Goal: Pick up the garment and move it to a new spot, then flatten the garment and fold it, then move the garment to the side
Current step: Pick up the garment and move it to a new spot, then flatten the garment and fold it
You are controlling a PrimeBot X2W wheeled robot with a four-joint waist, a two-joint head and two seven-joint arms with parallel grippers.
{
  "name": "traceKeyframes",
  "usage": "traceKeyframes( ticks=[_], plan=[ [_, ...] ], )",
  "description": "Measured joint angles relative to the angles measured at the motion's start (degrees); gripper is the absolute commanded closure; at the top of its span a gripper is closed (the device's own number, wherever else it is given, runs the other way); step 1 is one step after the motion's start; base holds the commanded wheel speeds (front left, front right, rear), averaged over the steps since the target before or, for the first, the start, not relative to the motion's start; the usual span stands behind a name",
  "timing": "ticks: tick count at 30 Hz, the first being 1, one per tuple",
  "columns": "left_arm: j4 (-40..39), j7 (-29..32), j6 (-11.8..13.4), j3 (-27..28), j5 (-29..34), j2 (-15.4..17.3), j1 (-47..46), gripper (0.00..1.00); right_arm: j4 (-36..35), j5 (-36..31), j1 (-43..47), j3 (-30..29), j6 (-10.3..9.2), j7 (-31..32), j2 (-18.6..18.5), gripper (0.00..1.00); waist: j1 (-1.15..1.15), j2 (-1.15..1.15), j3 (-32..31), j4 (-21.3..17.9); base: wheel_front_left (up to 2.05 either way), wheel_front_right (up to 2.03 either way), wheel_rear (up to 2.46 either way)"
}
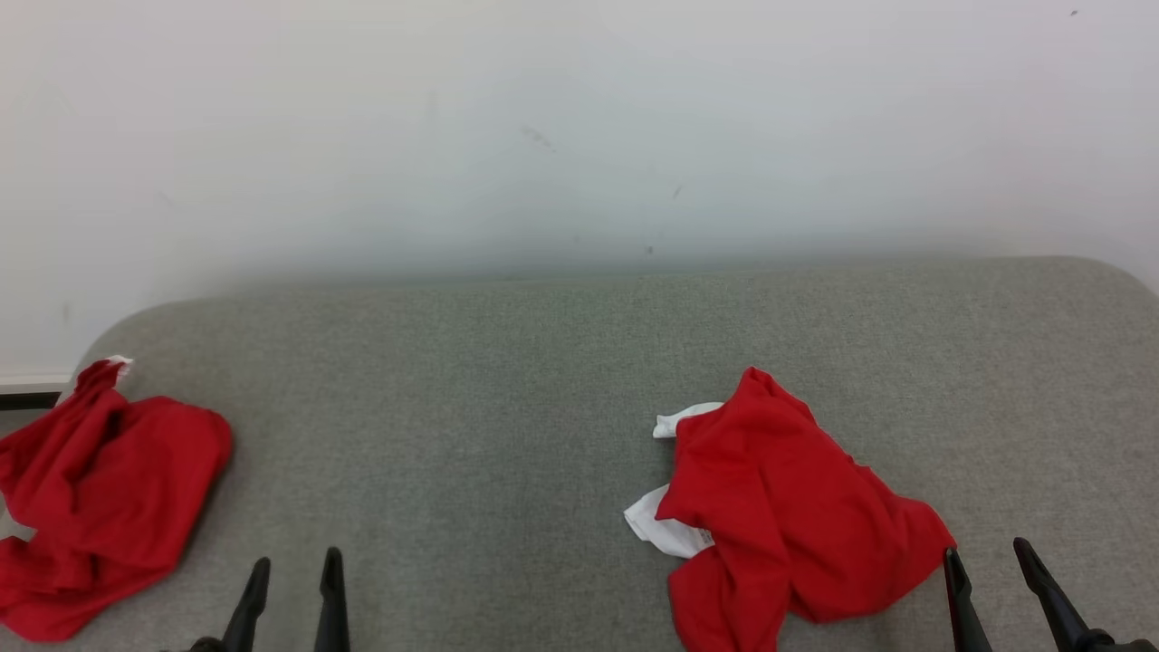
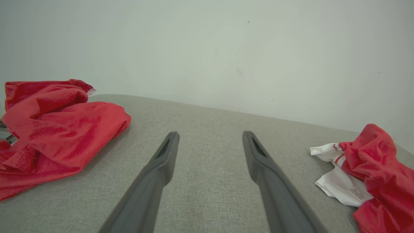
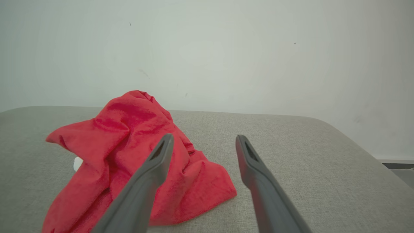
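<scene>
**Layout.** A grey upholstered surface [image 1: 471,407] is set against a pale wall [image 1: 579,136]. Two crumpled red garments are laid on it, well apart. The left-hand garment [image 1: 100,489] is bunched at the far left edge of the surface. The right-hand garment [image 1: 788,507] is heaped right of centre, near the front, with a white inner layer [image 1: 670,534] exposed on its left side. Neither garment is flattened or folded. The wide bare area between them is judged to be the space kept for spreading and folding.

**Task item.** The right-hand garment is judged to be the piece to be handled, since it lies directly ahead of one gripper. This cannot be confirmed from the views.

**Grippers.** Both are held low at the near edge with fingers pointing away from the robot, a posture judged to be a ready position before the first pick.

- The left gripper [image 1: 295,561] is spread fully apart over bare fabric. Nothing is held or touched.
- The right gripper [image 1: 985,549] is likewise spread wide, and nothing is clamped between its fingers. Its inner finger is seen just beside the near right corner of the right-hand garment. Whether cloth is brushed there cannot be told.

**Step in hand.** The pick-up is judged not yet begun.
</scene>
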Motion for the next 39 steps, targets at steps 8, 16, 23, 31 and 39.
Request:
traceKeyframes(
  ticks=[8, 16, 23, 31, 39],
  plan=[
    [-1.5, 0.0, -6.3, 6.7, 6.2, -5.7, 5.1, 0.0, 0.6, 0.6, 1.0, 1.2, 0.0, 0.0, 0.8, 0.0, 0.0, 0.0, -1.2, -1.3, 0.0, 0.0, 0.0],
    [-0.1, 0.0, -11.5, 11.0, 9.6, -9.2, 4.7, 0.0, 0.8, 1.0, 1.0, 1.8, 0.0, 0.0, 1.0, 0.0, 0.0, 0.0, -0.5, -1.9, 0.0, 0.0, 0.0],
    [1.5, 0.0, -13.5, 12.5, 10.6, -10.4, 4.4, 0.0, 0.9, 1.0, 0.9, 1.7, 0.0, 0.0, 1.1, 0.0, 0.0, 0.0, -0.5, -1.8, 0.0, 0.0, 0.0],
    [2.2, 0.0, -14.9, 12.3, 11.0, -10.9, 3.7, 0.0, 1.0, 1.0, 0.5, 2.0, 0.0, 0.0, 1.2, 0.0, 0.0, 0.0, -0.2, -1.8, 0.0, 0.0, 0.0],
    [6.2, 0.0, -16.4, 3.6, 10.9, -10.9, -3.4, 0.0, 0.9, 1.0, -1.0, 3.1, 0.0, 0.0, 0.9, 0.0, 0.0, 0.0, 0.9, -3.7, 0.0, 0.0, 0.0]
  ],
)
